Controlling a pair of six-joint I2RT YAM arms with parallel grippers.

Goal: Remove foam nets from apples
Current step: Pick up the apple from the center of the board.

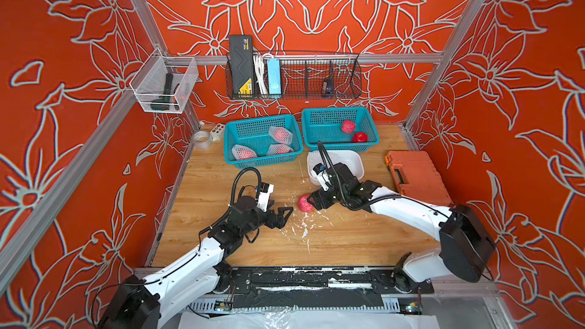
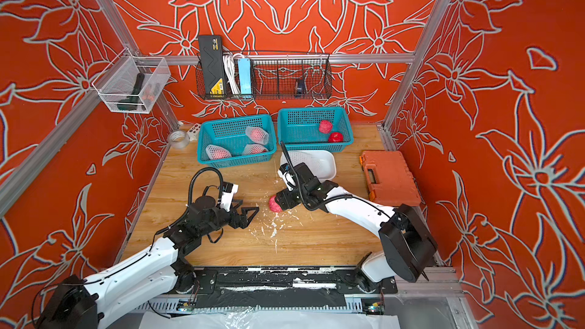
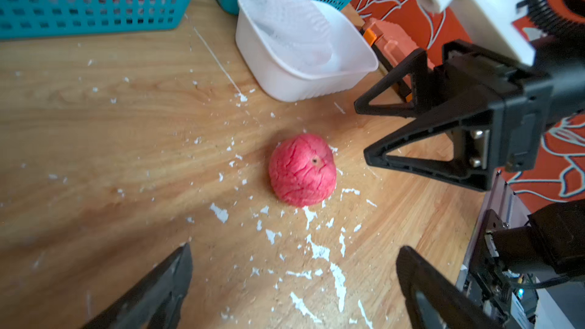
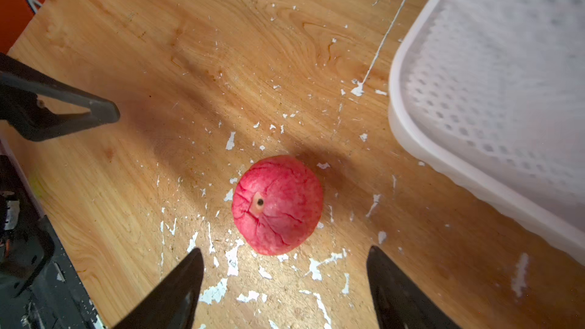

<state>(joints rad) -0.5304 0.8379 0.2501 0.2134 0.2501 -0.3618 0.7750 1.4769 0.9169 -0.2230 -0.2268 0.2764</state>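
A bare red apple (image 1: 304,203) (image 3: 302,169) (image 4: 277,205) lies on the wooden table between both grippers, and neither touches it. My left gripper (image 1: 286,216) (image 3: 294,248) is open, a little to its left. My right gripper (image 1: 311,203) (image 4: 285,250) is open, close on the apple's right. Three apples in white foam nets (image 1: 280,134) sit in the left teal basket (image 1: 232,134). Two bare apples (image 1: 348,126) lie in the right teal basket (image 1: 316,128). A loose foam net (image 3: 291,17) (image 4: 490,74) lies in the white tray (image 1: 356,161).
White foam flakes (image 1: 304,229) litter the table around the apple. An orange toolbox (image 1: 418,175) lies at the right edge, and a tape roll (image 1: 202,139) at the back left. Wire baskets hang on the back rail above the table.
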